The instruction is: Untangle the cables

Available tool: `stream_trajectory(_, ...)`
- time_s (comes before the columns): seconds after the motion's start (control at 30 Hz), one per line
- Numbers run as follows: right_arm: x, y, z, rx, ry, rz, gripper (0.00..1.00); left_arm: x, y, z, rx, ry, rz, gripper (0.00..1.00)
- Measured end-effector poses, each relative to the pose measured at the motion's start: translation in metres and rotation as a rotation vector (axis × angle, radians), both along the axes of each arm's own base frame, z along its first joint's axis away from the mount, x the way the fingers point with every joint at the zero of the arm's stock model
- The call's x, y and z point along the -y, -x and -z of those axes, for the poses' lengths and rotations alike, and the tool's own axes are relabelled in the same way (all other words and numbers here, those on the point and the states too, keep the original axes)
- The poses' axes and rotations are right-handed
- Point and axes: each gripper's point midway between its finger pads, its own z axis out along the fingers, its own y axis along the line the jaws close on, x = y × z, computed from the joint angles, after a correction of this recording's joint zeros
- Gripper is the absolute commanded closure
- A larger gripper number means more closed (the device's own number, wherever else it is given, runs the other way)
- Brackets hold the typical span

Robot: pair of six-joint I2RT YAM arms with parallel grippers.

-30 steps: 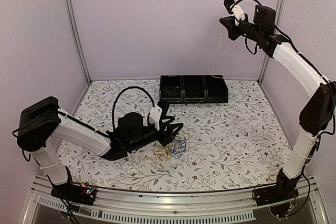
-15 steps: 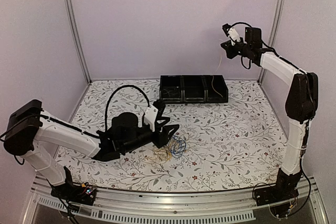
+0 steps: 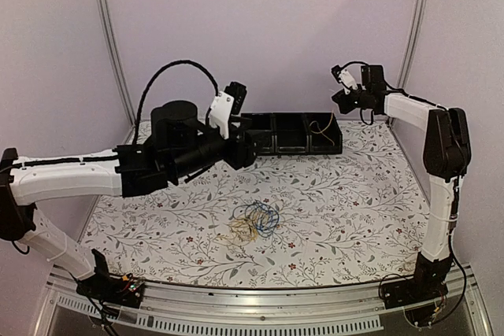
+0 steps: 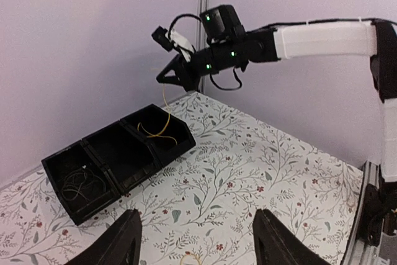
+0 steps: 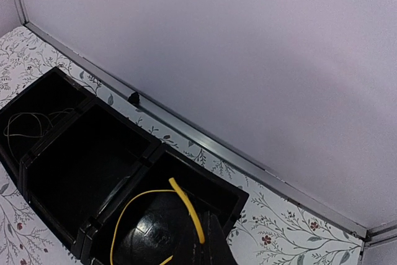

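A loose tangle of cables (image 3: 253, 222), blue, yellow-orange and whitish, lies on the flowered table, and one yellow loop of it (image 4: 189, 259) shows at the bottom edge of the left wrist view. My left gripper (image 3: 242, 147) (image 4: 198, 214) hangs high above the table near the black bin, open and holding nothing. My right gripper (image 3: 344, 100) (image 5: 209, 224) is shut on a yellow cable (image 5: 186, 209) (image 4: 164, 100), which hangs down into the bin's right compartment. A whitish cable (image 5: 25, 125) (image 4: 77, 184) lies in the left compartment.
The black bin (image 3: 291, 151) (image 4: 124, 184) (image 5: 93, 228) has three compartments and stands at the back of the table against the wall. Its middle compartment looks dark and bare. Metal frame posts stand in the back corners.
My left arm has lifted off the tangle and swung up and back toward the bin. My right arm has come down, and the yellow cable now rests in the right compartment.
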Motion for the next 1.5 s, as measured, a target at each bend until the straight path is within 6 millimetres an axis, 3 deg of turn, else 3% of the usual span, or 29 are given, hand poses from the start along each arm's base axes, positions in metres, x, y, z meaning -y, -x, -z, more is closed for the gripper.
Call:
stream_trajectory(0.1,0.001,0.004,0.028,-0.074,0.014,0.001,1.00,-0.016,-0.030,-0.054,0.029,0.052,-0.045,0.37)
stream_trajectory(0.2,0.001,0.005,0.050,-0.122,0.032,0.006,1.00,-0.040,-0.059,-0.075,0.057,0.066,-0.103,0.37)
stream_trajectory(0.33,-0.002,0.008,0.074,-0.170,0.078,0.010,1.00,-0.059,-0.088,-0.058,0.043,0.040,-0.153,0.38)
stream_trajectory(0.53,-0.018,-0.009,0.099,-0.187,0.163,0.005,1.00,-0.085,-0.106,0.010,-0.085,0.023,-0.154,0.39)
stream_trajectory(0.63,-0.023,-0.014,0.113,-0.191,0.208,0.010,1.00,-0.096,-0.112,0.026,-0.123,0.030,-0.161,0.39)
stream_trajectory(0.83,-0.025,-0.010,0.145,-0.228,0.293,0.005,1.00,-0.101,-0.108,0.012,-0.103,0.086,-0.130,0.40)
stream_trajectory(0.97,-0.024,-0.010,0.154,-0.237,0.325,0.007,1.00,-0.101,-0.102,-0.002,-0.073,0.117,-0.109,0.40)
stream_trajectory(1.33,-0.021,-0.009,0.153,-0.238,0.345,0.013,0.75,-0.099,-0.099,-0.005,-0.065,0.126,-0.089,0.41)
stream_trajectory(1.4,-0.020,-0.008,0.148,-0.237,0.348,0.011,0.65,-0.099,-0.099,-0.005,-0.064,0.126,-0.087,0.41)
stream_trajectory(1.5,-0.019,-0.005,0.132,-0.226,0.354,0.012,0.58,-0.099,-0.098,-0.005,-0.065,0.126,-0.085,0.41)
